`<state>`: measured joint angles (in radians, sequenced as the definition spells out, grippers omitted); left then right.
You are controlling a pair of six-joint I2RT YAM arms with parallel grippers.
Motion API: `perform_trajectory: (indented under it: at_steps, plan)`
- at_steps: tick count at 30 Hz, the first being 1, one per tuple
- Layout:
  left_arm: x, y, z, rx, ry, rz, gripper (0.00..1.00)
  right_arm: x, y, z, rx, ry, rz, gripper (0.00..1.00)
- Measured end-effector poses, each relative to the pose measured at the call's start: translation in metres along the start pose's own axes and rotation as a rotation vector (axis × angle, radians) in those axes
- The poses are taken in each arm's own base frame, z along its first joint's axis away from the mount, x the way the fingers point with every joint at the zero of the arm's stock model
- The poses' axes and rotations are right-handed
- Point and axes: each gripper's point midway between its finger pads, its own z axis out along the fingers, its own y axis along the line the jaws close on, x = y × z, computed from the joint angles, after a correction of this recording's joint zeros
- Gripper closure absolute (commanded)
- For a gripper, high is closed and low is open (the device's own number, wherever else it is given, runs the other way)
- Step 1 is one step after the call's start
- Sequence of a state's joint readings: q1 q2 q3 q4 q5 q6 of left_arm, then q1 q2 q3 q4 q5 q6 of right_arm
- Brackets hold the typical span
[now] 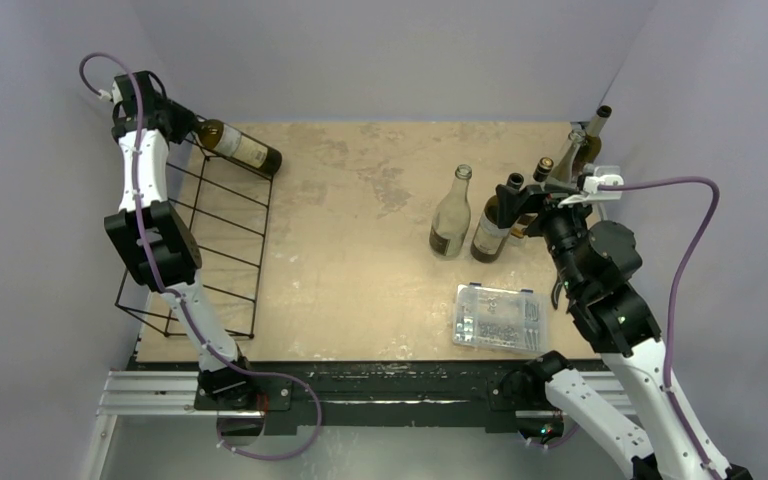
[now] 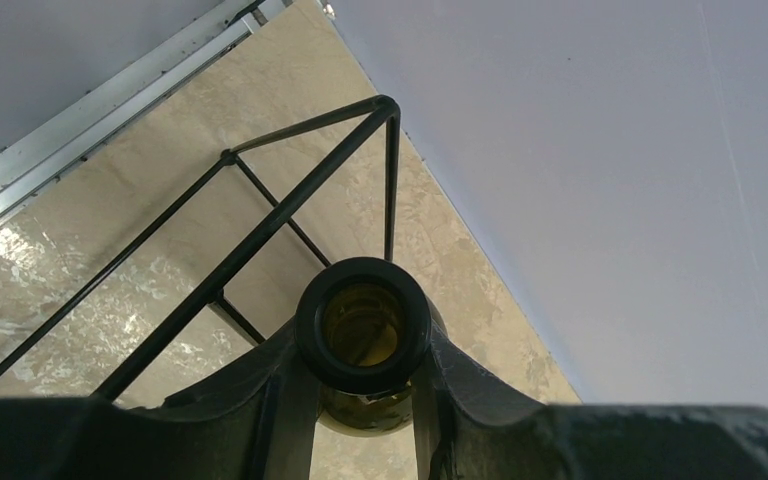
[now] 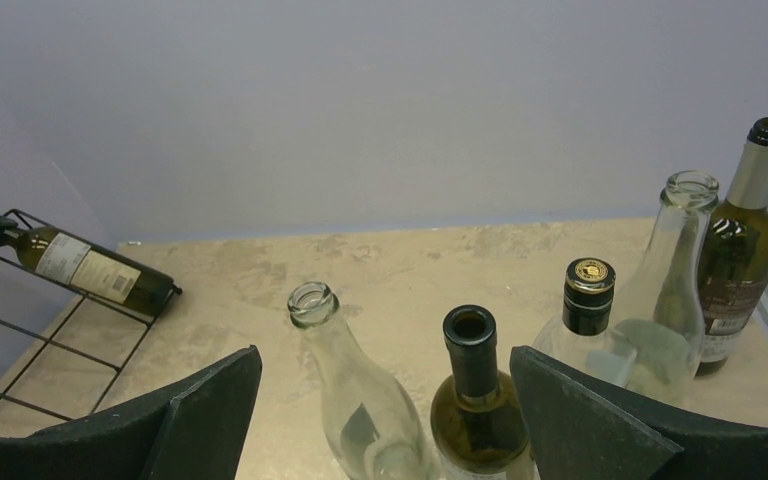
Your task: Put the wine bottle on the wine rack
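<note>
The wine bottle (image 1: 242,148), dark green with a pale label, lies on its side along the far end of the black wire wine rack (image 1: 264,250) at the table's left. My left gripper (image 1: 182,122) is shut on its neck. In the left wrist view the bottle's open mouth (image 2: 364,272) sits between my fingers (image 2: 280,375), with rack wires (image 2: 260,228) beyond. From the right wrist the bottle (image 3: 90,270) and rack (image 3: 60,330) show at far left. My right gripper (image 3: 382,355) stands open and empty, above the standing bottles at the right (image 1: 552,192).
Several bottles stand at the right: a clear one (image 1: 451,215), a green labelled one (image 1: 495,220), and others behind (image 1: 585,140). A clear plastic box (image 1: 500,317) of small parts lies near the right arm's base. Walls close in on three sides.
</note>
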<state>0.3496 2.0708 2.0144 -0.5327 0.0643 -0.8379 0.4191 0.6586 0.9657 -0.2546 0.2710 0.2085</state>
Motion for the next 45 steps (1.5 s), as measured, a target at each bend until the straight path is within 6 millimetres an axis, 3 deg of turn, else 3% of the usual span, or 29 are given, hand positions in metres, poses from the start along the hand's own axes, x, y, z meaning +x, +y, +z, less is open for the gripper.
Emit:
perform_trajectory:
  at_steps: [10,15,33,36,38,45]
  plan:
    - [-0.003,0.002,0.008,0.002,-0.003,-0.011,0.68,0.004,0.001,0.005,0.003,0.016,-0.004,0.01]
    - [-0.004,0.004,0.012,0.001,-0.003,-0.014,0.59,0.005,0.001,0.007,0.004,0.023,-0.006,0.01]
    - [-0.004,0.008,0.009,-0.008,0.012,-0.013,0.43,0.004,0.001,0.007,0.004,0.022,-0.006,0.01]
    - [-0.004,0.006,0.001,-0.006,0.018,-0.001,0.23,0.002,0.001,0.005,0.002,0.015,-0.004,0.01]
    - [-0.006,0.0,-0.009,0.009,0.017,0.002,0.16,0.001,0.001,0.004,0.002,0.011,-0.003,0.01]
    - [-0.018,-0.023,-0.062,0.069,-0.012,-0.022,0.13,-0.002,0.0,-0.001,-0.001,0.002,0.0,0.01]
